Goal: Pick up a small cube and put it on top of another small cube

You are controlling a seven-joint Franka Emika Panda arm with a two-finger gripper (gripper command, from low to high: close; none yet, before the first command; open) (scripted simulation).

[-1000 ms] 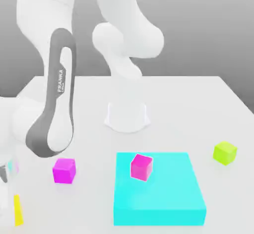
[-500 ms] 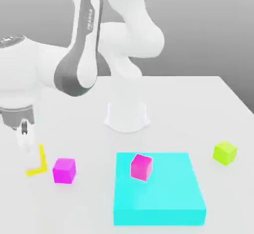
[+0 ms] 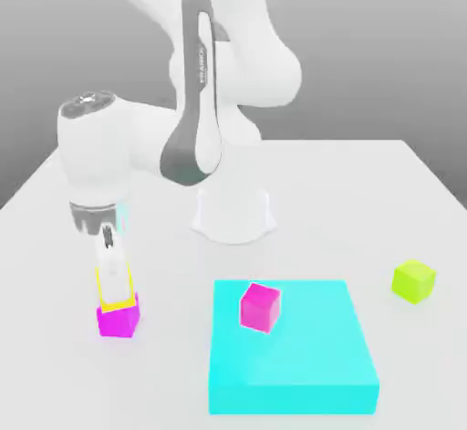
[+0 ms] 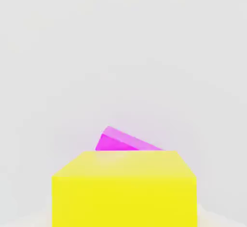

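Your arm's label (image 3: 202, 61) reads FRANKA. Yellow cube (image 4: 124, 197) is at your gripper (image 3: 116, 296), over the magenta cube (image 3: 117, 322), exterior view's left; can't tell if they're touching. Gripper wide or narrow? Can't tell, tbh.

Pale tabletop (image 3: 301, 200) against plain grey backdrop (image 3: 365, 45)

Hot-pink cube (image 3: 261, 308) on flat cyan block (image 3: 290, 348), lime cube (image 3: 413, 280) well apart.
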